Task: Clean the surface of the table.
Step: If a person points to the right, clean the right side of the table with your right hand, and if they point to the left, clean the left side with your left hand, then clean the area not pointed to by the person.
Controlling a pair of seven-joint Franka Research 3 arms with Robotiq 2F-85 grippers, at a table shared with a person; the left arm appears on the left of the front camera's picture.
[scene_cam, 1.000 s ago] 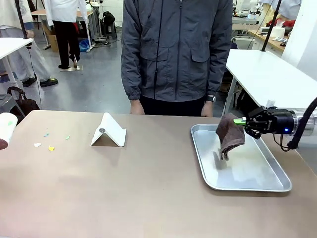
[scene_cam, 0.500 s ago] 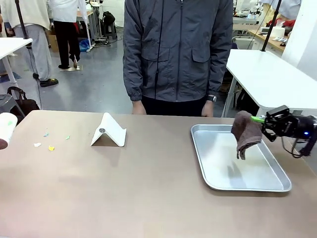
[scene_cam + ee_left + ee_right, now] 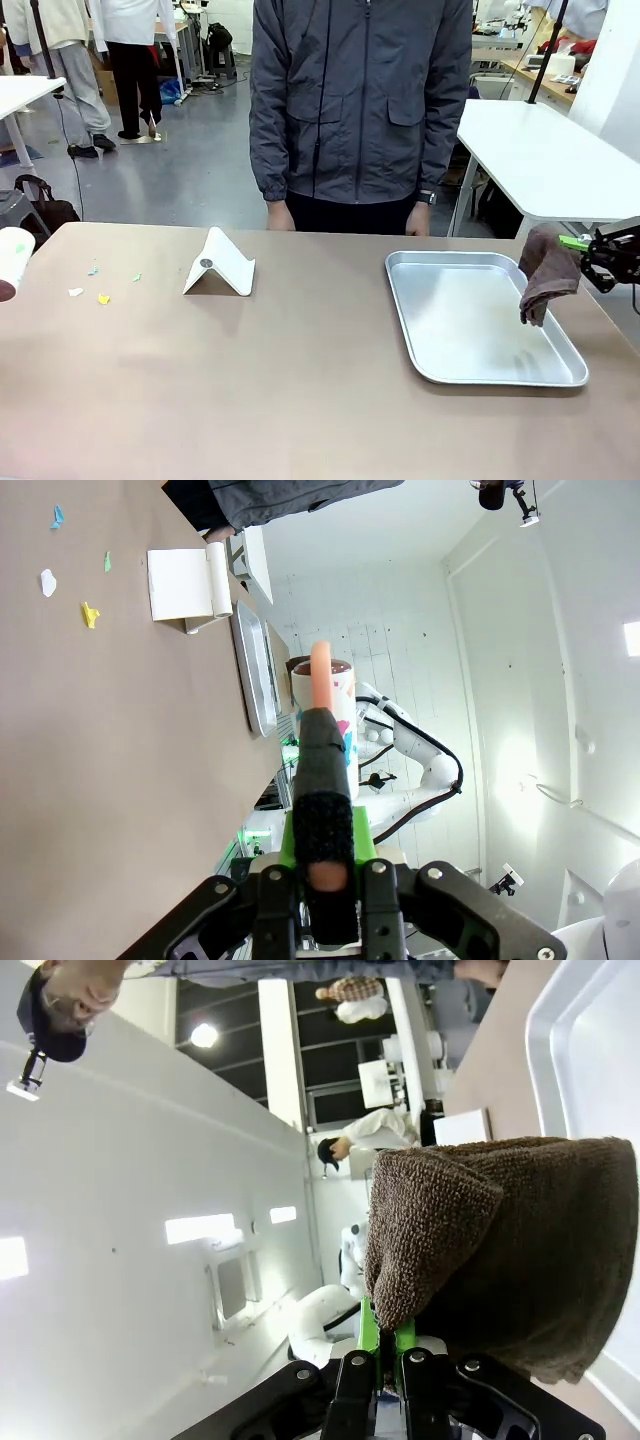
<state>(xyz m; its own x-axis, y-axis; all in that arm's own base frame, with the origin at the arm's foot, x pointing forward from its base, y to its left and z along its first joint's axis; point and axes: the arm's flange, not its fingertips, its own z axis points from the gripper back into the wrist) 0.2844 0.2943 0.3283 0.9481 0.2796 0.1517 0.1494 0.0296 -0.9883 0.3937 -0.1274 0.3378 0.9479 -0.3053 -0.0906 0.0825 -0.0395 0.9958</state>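
The worktop (image 3: 300,400) is judged rigid, heavy and fixed, its matte taupe top smooth enough for a cloth to glide. It is not to be gripped, only wiped, best begun at the coloured scraps (image 3: 100,298) near its left end. It lies level between robot and person, its long axis running left to right. A soft brown cloth (image 3: 545,272) is pinched in the shut right jaws, hanging over the silver tray's (image 3: 500,382) right rim. The left jaws are clamped on a slim black-and-pink handle (image 3: 325,780).
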